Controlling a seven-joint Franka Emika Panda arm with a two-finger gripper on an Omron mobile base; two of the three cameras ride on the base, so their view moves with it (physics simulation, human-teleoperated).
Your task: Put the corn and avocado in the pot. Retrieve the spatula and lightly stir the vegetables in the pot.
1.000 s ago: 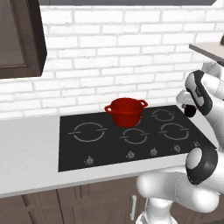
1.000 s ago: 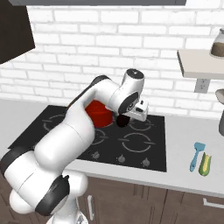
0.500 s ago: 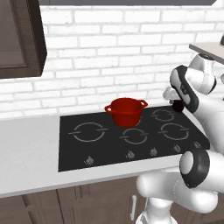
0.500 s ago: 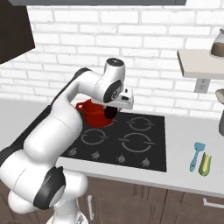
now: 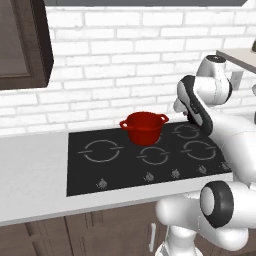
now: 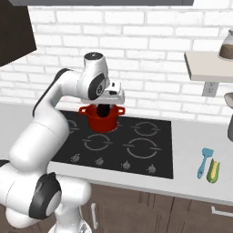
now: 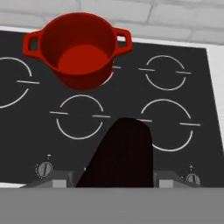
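**Room over the pot**

The pot (image 7: 80, 48) stood open and held nothing, so its mouth was free from above; only its two loop handles jutted at the rim. The hand (image 6: 105, 109) hung to the right of it with the avocado (image 7: 120, 155) between its fingers. The hob (image 5: 145, 155) lay bare around the pot. Far right on the surface (image 6: 195, 145), the spatula (image 6: 204, 162) and corn (image 6: 212, 170) lay side by side, under a shelf (image 6: 207, 66).

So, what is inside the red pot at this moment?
The pot shows only its bare red floor. The dark avocado is in the gripper; the near wall hides a small strip of floor.
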